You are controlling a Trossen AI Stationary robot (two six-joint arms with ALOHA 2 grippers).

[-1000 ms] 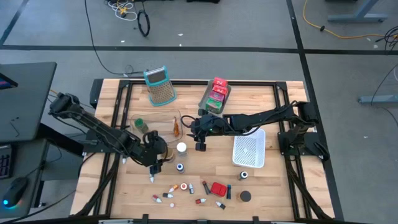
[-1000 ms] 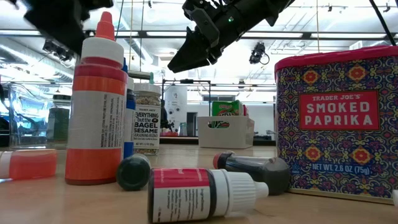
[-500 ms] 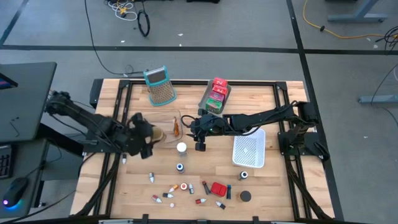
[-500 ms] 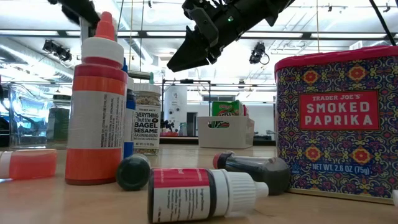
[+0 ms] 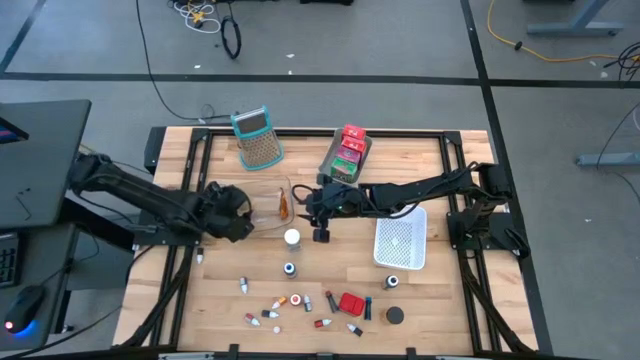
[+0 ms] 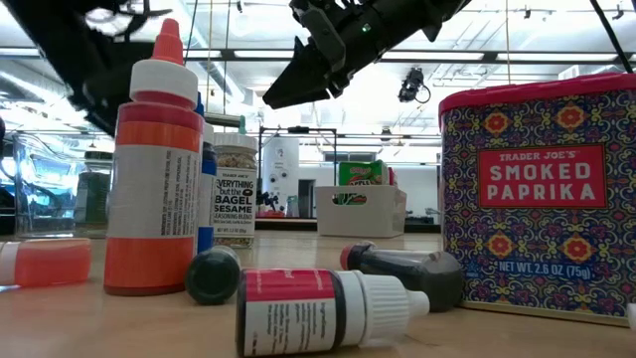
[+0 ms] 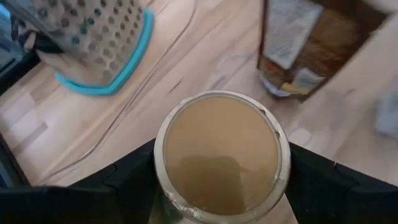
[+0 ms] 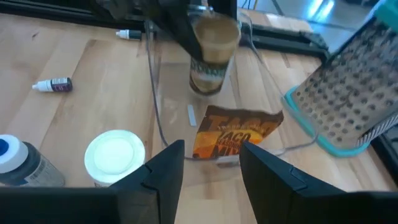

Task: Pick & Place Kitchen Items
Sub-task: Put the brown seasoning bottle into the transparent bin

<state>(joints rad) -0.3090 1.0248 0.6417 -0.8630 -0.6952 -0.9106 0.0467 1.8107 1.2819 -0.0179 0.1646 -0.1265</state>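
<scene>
My left gripper (image 7: 221,186) grasps a short round jar with a tan lid (image 7: 221,149), holding it over the clear plastic bin (image 8: 261,68) beside the orange taco seasoning packet (image 8: 233,138); my right gripper (image 8: 208,158) hovers near, fingers apart, empty; a teal-rimmed metal grater (image 5: 257,137) stands behind.

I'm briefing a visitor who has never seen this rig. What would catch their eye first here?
Probably the left gripper holding a tan-lidded jar over a clear bin that already has a taco packet in it. Next, the teal-rimmed grater at the table's far edge, and the scatter of tiny bottles along the near edge. The right gripper hovers mid-table, jaws open, beside a white-lidded jar.
</scene>
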